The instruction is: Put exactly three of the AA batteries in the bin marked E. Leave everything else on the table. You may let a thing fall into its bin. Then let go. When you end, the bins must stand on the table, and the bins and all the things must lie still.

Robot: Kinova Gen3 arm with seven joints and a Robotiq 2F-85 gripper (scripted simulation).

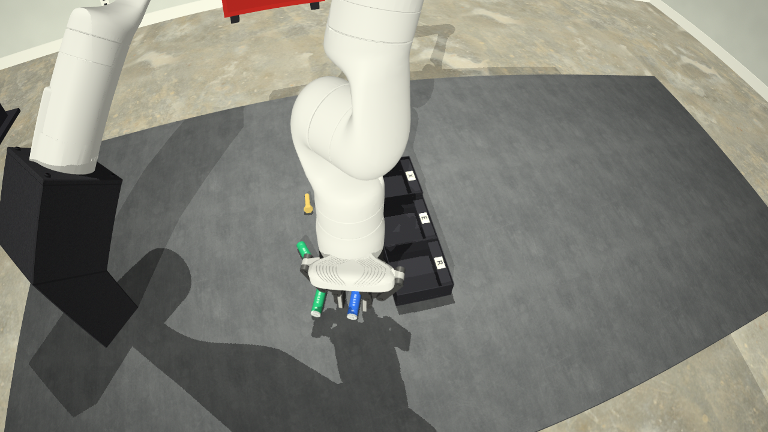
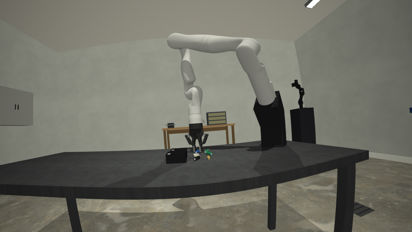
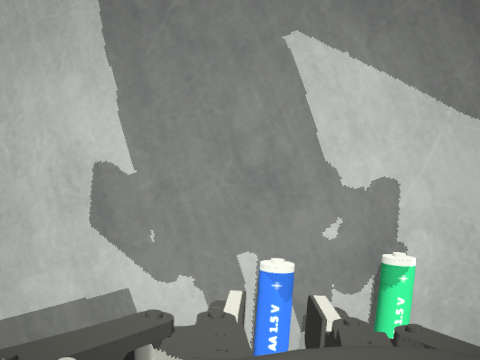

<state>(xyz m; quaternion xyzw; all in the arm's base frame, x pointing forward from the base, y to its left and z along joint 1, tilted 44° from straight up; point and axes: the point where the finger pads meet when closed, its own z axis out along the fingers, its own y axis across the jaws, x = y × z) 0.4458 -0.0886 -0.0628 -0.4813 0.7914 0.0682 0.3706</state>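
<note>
Top view: bin E (image 1: 406,224) looks empty; tool (image 1: 351,305) half-open astride blue battery (image 1: 353,303).

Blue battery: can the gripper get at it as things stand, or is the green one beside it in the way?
Probably yes. The gripper is partly open with a finger on each side of the blue battery; the green battery lies outside the fingers, apart from it, so it likely won't interfere.
</note>
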